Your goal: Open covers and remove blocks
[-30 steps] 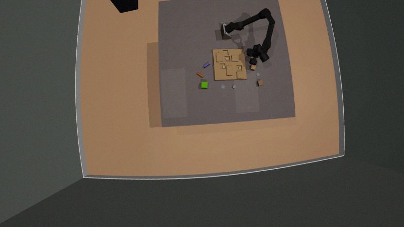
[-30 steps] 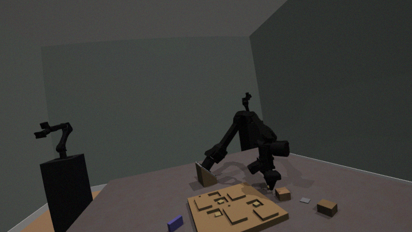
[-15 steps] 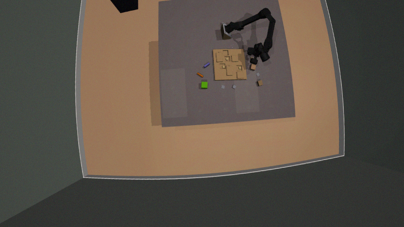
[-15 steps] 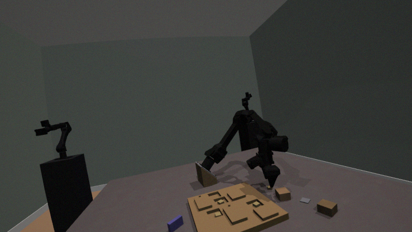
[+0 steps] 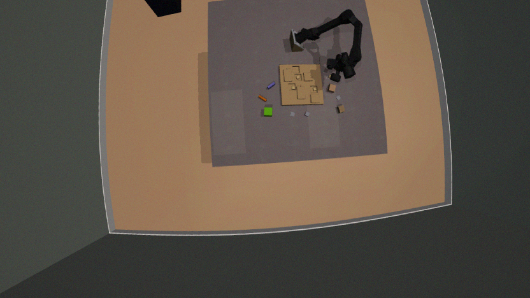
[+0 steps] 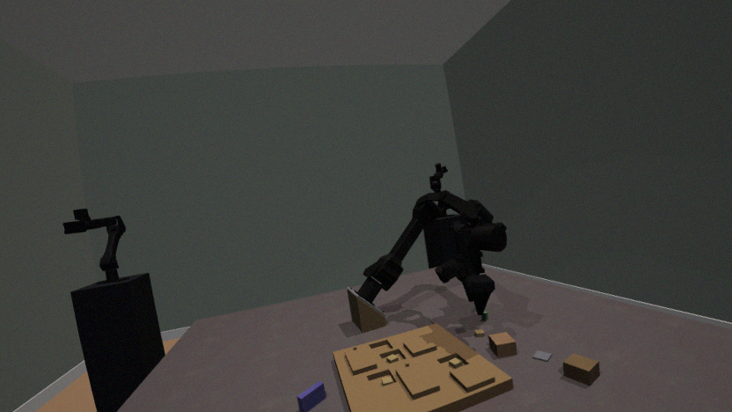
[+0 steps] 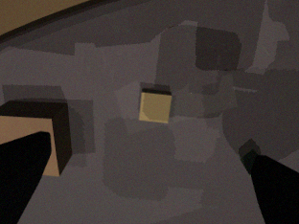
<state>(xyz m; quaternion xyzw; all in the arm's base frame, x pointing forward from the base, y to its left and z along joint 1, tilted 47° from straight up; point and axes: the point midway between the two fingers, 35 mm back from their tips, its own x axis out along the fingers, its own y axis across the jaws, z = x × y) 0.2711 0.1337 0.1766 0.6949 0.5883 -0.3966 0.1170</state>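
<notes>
Had the claw (image 5: 334, 77) (image 6: 480, 312) (image 7: 153, 154) spread wide and empty, with one small block (image 5: 329, 76) (image 6: 479, 333) (image 7: 155, 108) out on the desk (image 5: 259, 137) (image 6: 245, 358) (image 7: 216, 206), beside the board (image 5: 288, 99) (image 6: 368, 397) (image 7: 29, 11). Had four lids (image 5: 301, 93) (image 6: 417, 381) open, but three blocks (image 5: 314, 88) (image 6: 455, 363) left in holes.

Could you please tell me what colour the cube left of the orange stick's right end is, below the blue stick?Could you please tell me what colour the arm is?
Black; the arm shows best in the exterior view.

Orange block (image 7: 29, 131) cut off by the wrist view's left edge, board (image 7: 43, 11) cropped at its upper-left corner

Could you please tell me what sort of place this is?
Probably a robotics test room: an arm mounted on a table beside a puzzle board, and another arm on a black pedestal.
</notes>
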